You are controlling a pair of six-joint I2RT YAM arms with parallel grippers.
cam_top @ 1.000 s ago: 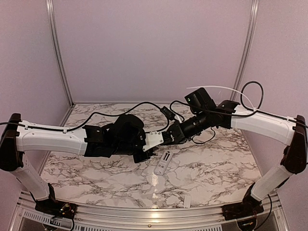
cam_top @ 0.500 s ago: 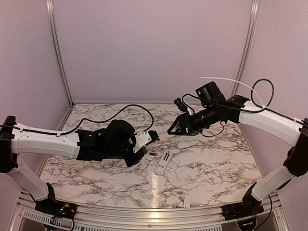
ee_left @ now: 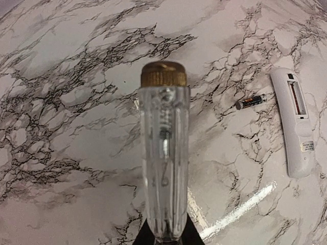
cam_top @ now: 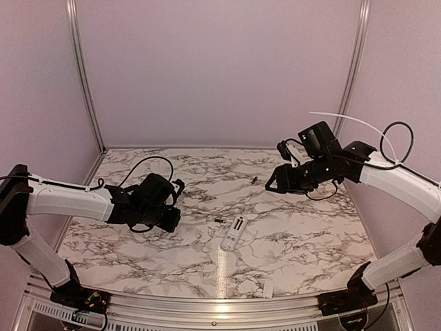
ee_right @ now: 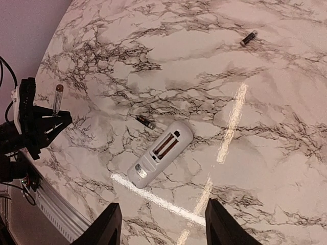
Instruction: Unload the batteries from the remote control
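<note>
Two tiny dark cylindrical batteries lie loose on the marble-patterned bench (cam_top: 138, 262). One battery (ee_right: 145, 122) is just beside the small white oblong plastic remote control (ee_right: 161, 153), on its left-arm side. The other battery (ee_right: 249, 38) lies well apart from it, toward the back of the bench. The remote rests flat near the middle of the bench with its back up. Its recessed compartment is uncovered and looks empty from the right wrist view, so the unloading appears done. A small flat white plastic piece (cam_top: 268, 288), perhaps the cover, sits near the front edge. The left claw (ee_left: 164, 236) is clamped on a clear plastic tool handle with a brass-coloured cap (ee_left: 163, 163) and hangs off to the left of the remote. The right claw (ee_right: 163, 204) has its fingers apart, holds nothing, and hangs above the right rear of the bench. The main risk is rolling: both batteries are round and free on a smooth surface, so a passing arm or trailing cable could send either toward an edge. The near battery could also be nudged if the left arm swings the tool back over the remote. The tool itself could slip if that grip loosens.
</note>
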